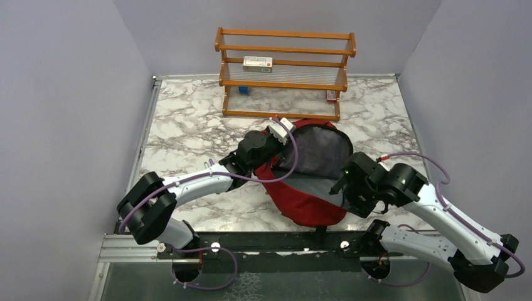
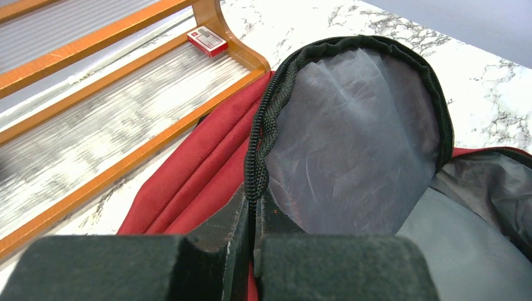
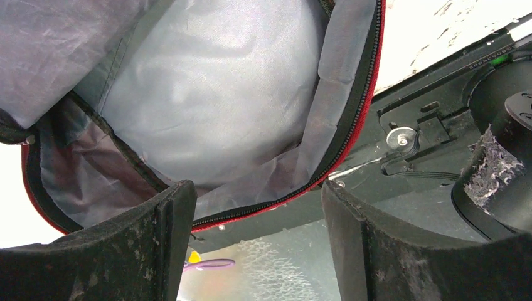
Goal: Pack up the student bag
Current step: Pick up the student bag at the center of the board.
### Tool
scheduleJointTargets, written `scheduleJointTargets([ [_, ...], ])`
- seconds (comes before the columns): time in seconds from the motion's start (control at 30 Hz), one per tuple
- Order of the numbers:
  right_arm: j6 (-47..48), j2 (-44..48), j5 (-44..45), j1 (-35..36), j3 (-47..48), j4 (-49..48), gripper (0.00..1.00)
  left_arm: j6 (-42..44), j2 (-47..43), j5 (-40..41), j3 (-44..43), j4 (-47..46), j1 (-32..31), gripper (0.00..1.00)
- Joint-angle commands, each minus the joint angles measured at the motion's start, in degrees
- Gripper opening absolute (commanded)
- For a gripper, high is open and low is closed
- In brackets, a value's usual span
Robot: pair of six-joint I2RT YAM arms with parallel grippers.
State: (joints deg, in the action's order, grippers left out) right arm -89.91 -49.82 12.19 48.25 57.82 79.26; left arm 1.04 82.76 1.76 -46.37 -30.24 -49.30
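The student bag (image 1: 312, 200), dark red with grey lining, lies open in the middle of the marble table. My left gripper (image 1: 276, 134) is at the bag's far left rim. In the left wrist view the left gripper (image 2: 254, 210) is shut on the black zipper edge (image 2: 263, 125), holding the grey-lined flap (image 2: 351, 125) up. My right gripper (image 1: 342, 185) hovers at the bag's near right edge. In the right wrist view the right gripper (image 3: 257, 207) is open, and its fingers (image 3: 169, 238) straddle the bag's zipper rim (image 3: 301, 188) without clasping it. The grey lining (image 3: 213, 94) fills the upper left and middle of that view.
A wooden rack (image 1: 285, 72) stands at the back of the table (image 1: 188, 125). It holds a white and red box (image 1: 258, 64), a small blue thing (image 1: 243, 89) and a small red box (image 1: 330, 95), the same red box (image 2: 207, 41) on the rack's lowest shelf (image 2: 125, 119). Grey walls close in both sides.
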Motion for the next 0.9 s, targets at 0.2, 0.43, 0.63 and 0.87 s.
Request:
scheduleJointTargets([
  [0.2,1.23,-2.21,-4.02,-0.25,3.25,2.03,0.78,-0.44,-0.31,0.96,-1.35,-0.87,-0.1,0.03],
  [0.43,-0.07,-1.54,-8.77,-0.24,2.4,2.03,0.78,-0.07,-0.48,1.1,-1.45,-0.66,-0.1,0.03],
  [0.63,-3.79,1.72,-10.04,-0.21,-4.32,1.87,0.78,-0.56,0.14,0.67,-1.68,-0.52,-0.1,0.03],
  [0.87,-13.49,4.88,-2.2,-0.19,-11.04,-5.44,0.78,-0.77,0.54,-0.15,-2.4,-0.13,-0.1,0.03],
])
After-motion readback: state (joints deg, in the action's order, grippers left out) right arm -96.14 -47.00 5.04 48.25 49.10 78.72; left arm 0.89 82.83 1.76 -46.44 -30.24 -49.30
